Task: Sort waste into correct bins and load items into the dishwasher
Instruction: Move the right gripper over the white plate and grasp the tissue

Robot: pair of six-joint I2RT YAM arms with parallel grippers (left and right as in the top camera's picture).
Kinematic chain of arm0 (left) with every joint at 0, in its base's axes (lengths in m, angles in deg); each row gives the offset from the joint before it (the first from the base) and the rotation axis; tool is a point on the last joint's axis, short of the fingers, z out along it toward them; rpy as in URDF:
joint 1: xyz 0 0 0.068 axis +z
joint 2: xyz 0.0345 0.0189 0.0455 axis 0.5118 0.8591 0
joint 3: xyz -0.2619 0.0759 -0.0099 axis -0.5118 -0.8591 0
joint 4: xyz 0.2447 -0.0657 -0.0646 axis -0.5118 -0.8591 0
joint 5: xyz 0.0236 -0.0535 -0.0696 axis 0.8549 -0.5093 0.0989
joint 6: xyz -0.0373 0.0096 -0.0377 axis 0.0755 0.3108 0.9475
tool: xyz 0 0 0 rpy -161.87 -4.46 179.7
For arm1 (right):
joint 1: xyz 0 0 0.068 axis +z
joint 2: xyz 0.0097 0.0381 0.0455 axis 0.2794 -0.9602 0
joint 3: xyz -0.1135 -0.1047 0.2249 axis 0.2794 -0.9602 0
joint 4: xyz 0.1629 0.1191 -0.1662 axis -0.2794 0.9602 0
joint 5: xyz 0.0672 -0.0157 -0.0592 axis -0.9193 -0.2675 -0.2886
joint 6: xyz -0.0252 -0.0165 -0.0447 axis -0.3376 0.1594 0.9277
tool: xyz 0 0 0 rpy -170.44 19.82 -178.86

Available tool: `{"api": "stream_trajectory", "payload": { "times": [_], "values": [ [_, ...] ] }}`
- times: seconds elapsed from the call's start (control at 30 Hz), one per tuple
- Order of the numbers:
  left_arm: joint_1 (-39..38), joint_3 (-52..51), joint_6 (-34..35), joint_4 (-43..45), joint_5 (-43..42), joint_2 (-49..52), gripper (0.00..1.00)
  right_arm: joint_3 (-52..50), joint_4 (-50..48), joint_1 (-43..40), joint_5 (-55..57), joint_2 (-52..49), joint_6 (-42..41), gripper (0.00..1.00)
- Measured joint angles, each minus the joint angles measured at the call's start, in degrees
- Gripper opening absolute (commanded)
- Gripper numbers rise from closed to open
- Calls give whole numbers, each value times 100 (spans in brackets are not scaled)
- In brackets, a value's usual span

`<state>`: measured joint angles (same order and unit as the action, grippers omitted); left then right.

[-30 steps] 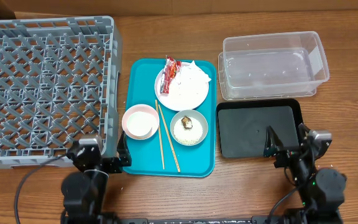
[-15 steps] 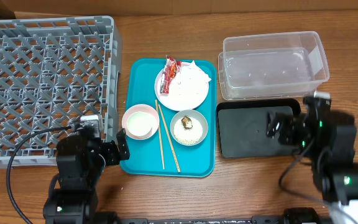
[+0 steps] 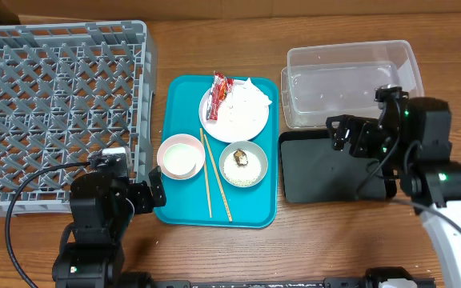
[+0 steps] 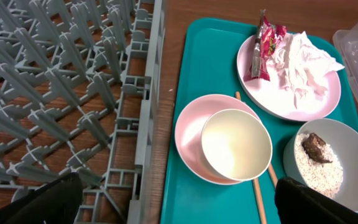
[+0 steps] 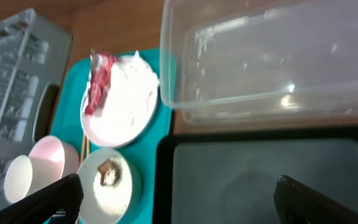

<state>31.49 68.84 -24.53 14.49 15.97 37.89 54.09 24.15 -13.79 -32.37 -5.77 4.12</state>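
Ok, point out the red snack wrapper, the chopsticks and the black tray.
red snack wrapper (image 3: pixel 219 86): overhead view, middle of the wrapper.
chopsticks (image 3: pixel 206 180): overhead view, mid-length of one stick.
black tray (image 3: pixel 318 168): overhead view, bare floor left of centre.

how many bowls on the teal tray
2. A pink bowl near the teal tray's left edge, a small white cup inside it; a grey-green bowl holding rice to its right. None looks hidden.
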Motion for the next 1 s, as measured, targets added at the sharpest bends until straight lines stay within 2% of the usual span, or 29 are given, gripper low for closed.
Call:
{"api": "stream_trajectory", "payload": {
  "times": [0.27,0.5,0.73,1.0],
  "values": [
    [0,20,-2,-15,166,0,100,1731,859,645,-46,-1497,2,100],
    [0,22,0,-15,173,0,100,3029,721,1655,433,-2848,111,100],
    [0,22,-2,-17,192,0,100,3237,-125,2503,1213,-3956,367,100],
    [0,22,-2,-59,210,0,100,3237,-778,2763,1491,-5119,442,100]
  ]
}}
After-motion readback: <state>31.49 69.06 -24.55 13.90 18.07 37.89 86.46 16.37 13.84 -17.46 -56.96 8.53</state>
